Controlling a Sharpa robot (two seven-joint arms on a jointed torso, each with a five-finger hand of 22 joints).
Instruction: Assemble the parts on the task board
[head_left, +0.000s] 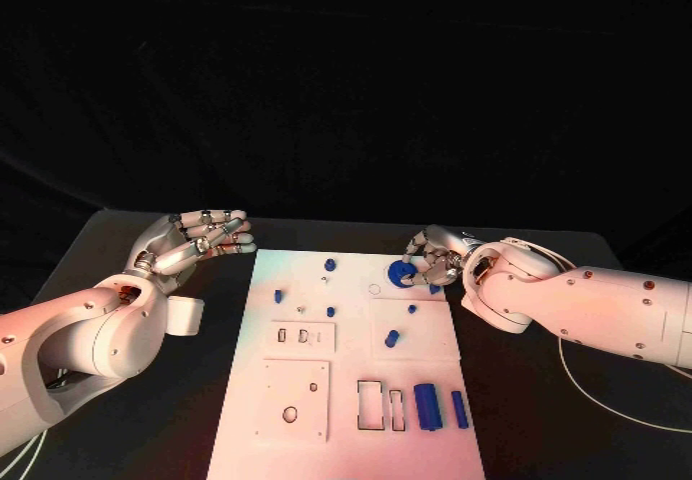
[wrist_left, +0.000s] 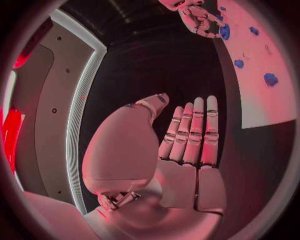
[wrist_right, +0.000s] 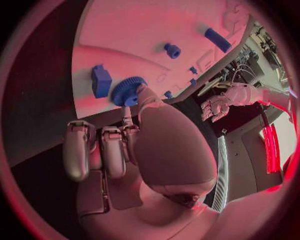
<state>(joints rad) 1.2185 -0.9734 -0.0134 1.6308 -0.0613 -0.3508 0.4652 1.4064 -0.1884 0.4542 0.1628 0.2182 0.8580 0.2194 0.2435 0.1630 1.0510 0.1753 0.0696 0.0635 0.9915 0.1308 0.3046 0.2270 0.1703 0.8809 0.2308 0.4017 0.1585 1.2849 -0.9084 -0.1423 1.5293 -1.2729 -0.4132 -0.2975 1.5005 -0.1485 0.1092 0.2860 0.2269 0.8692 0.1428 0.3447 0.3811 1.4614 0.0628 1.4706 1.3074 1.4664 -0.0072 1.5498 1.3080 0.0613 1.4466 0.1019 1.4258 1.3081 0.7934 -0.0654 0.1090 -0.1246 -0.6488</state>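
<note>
Lying lengthwise on the black tabletop (head_left: 144, 410), the white task board (head_left: 346, 440) runs from the near edge toward a dark backdrop. Nearest on it are rectangular cut-outs and two upright blue bars (head_left: 440, 405); its near end is cut off by the frame. Further up, a short blue peg (head_left: 391, 339) lies near the board's middle, and beyond that several small blue parts (head_left: 278, 296) stand on the board, too small to tell apart. A thin pale cable (head_left: 584, 385) loops on the tabletop at the robot's right. At the far right corner of the board the right hand (head_left: 437, 262) pinches a blue toothed gear (head_left: 402, 273) just above the surface; the head view shows this part as a blue blob, while the right wrist view shows the teeth of the gear (wrist_right: 127, 91) and a blue block (wrist_right: 101, 81) just beside it on the board. Whether the gear touches the board cannot be told. The left hand (head_left: 202, 240) hovers off the board's far left corner, holding nothing; its wrist view shows the fingers (wrist_left: 194, 132) straight and side by side.
</note>
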